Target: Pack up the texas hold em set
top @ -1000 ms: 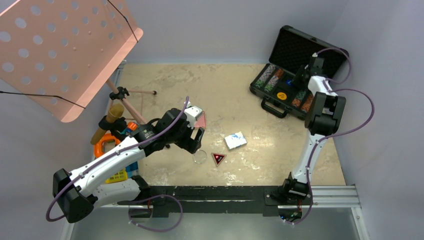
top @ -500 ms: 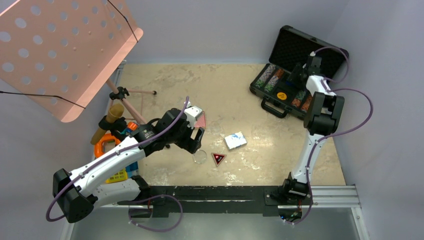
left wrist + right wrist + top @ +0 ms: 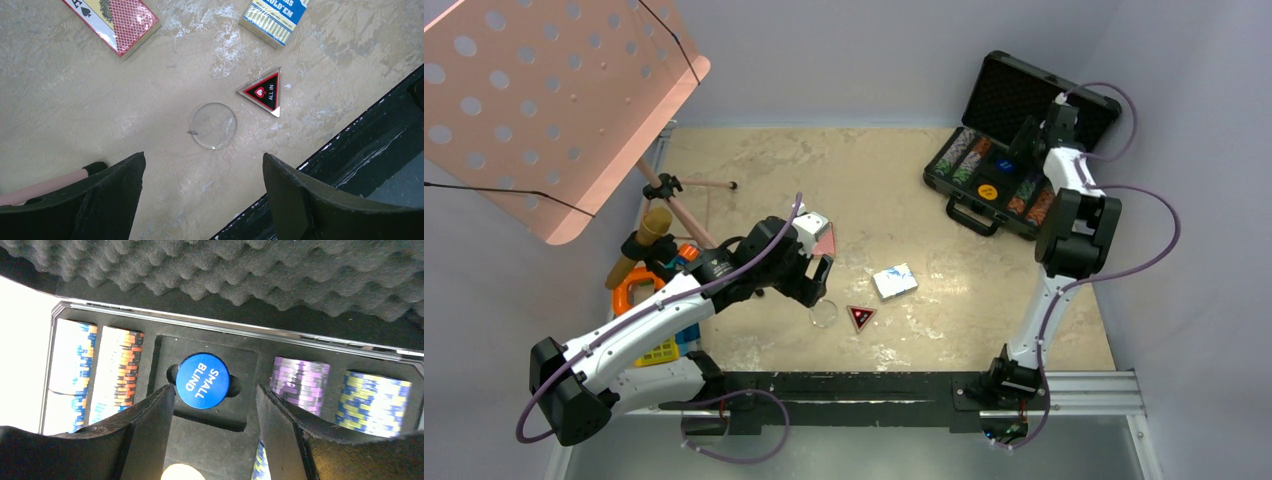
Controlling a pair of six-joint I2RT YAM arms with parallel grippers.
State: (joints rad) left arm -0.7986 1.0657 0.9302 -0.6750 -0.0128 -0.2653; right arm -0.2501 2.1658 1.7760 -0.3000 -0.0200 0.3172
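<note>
- briefcase [image 3: 1024,100] at far right of table [image 3: 844,170]
- small-blind button [image 3: 202,380] in its middle slot, chip rows [image 3: 300,382] on either side
- disc [image 3: 824,314] just left of all-in marker [image 3: 860,318]
- deck [image 3: 894,281] behind marker

Bare tabletop [image 3: 100,95] around clear button [image 3: 213,125]; triangular marker [image 3: 263,91] near.

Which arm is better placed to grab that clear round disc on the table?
Left. The left fingers hover open well above the table near the clear disc; the right fingers are far off over the case, above the blue button.
</note>
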